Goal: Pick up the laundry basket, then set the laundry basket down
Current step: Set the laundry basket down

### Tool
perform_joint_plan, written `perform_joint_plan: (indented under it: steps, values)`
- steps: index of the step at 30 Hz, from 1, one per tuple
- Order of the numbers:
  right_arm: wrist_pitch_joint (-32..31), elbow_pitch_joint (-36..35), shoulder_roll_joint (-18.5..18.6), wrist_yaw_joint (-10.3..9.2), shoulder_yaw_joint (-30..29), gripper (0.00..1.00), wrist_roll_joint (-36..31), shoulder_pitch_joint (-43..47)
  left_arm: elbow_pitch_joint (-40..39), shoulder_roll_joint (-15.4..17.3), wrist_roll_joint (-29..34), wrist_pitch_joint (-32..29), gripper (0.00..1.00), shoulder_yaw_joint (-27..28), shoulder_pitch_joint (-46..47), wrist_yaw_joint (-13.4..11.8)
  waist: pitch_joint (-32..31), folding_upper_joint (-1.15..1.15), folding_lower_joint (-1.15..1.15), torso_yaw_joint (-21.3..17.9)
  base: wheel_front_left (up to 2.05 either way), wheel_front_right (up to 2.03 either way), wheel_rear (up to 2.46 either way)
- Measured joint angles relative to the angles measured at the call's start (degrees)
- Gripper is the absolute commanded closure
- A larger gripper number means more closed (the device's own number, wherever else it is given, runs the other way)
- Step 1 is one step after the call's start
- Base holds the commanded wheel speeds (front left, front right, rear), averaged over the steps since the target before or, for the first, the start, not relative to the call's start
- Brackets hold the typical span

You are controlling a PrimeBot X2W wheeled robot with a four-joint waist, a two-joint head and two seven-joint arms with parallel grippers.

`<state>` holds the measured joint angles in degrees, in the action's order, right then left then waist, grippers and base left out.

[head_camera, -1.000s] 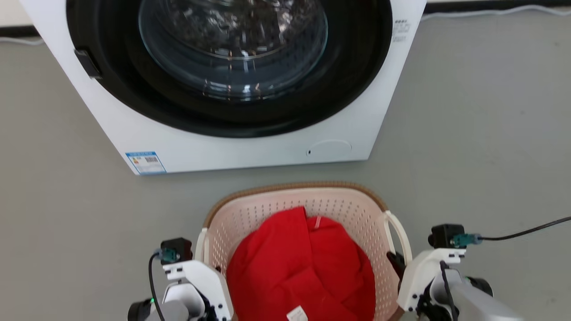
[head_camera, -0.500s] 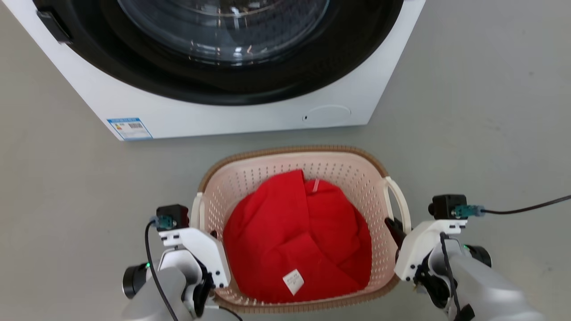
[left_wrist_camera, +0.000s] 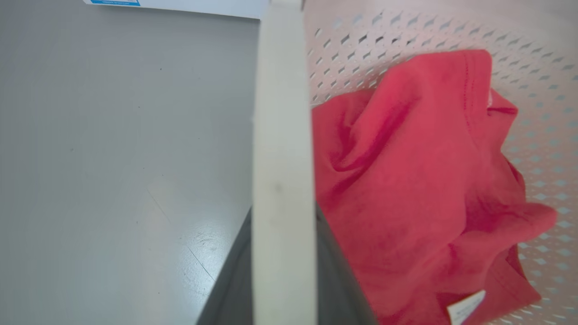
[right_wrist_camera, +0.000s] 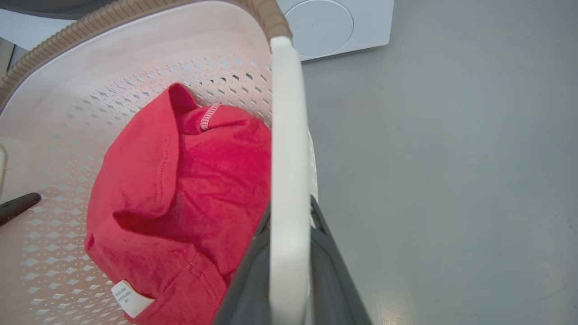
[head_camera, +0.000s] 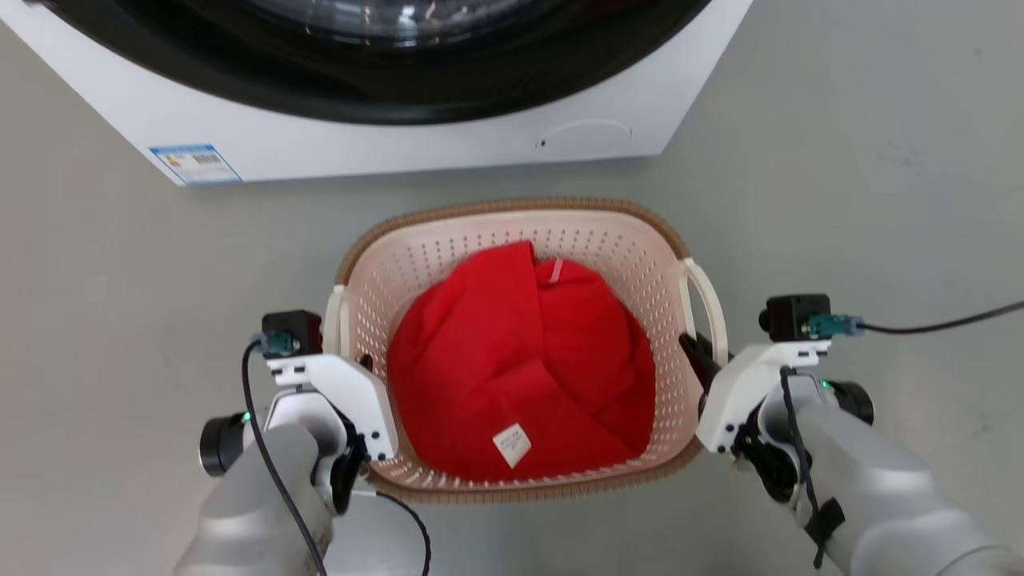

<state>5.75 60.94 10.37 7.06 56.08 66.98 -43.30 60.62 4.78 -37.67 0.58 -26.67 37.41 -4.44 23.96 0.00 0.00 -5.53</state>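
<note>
The laundry basket [head_camera: 512, 207] sat on or just above the grey floor [head_camera: 864, 200], which of the two could not be determined, just before the white washing machine [head_camera: 400, 156] and directly between the two hands. The left hand [head_camera: 358, 366] was clenched on the left loop handle [left_wrist_camera: 282, 135], the white strip passing between its dark fingers [left_wrist_camera: 335, 284]. The right hand [head_camera: 698, 358] grasped the right loop handle [right_wrist_camera: 286, 135] in like manner, one finger on either side. A crumpled red garment [head_camera: 520, 360] with a white label [head_camera: 512, 445] lay inside the basket.
</note>
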Motion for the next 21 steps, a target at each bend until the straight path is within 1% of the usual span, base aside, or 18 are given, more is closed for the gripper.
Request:
perform_joint_plan:
  steps: [6,13,21]
  values:
    - [0.41,0.09,-0.21,-0.01,0.84,1.0,0.0,-3.32,2.05,0.32,0.35,1.18,1.0,-0.3,3.93,0.65,3.82,0.0,0.0,-0.05,0.0,0.0,0.0]
    - [1.63,0.4,-0.32,-0.02,1.79,1.0,0.16,-6.69,4.7,0.25,0.35,4.26,1.0,-0.24,7.58,1.47,7.88,0.0,0.0,0.19,0.0,0.0,0.0]
    - [2.56,0.55,-0.59,-0.03,3.14,1.0,1.42,-9.18,7.97,0.16,1.38,6.02,1.0,-0.62,11.59,1.51,11.48,0.0,0.0,0.31,0.0,0.0,0.0]
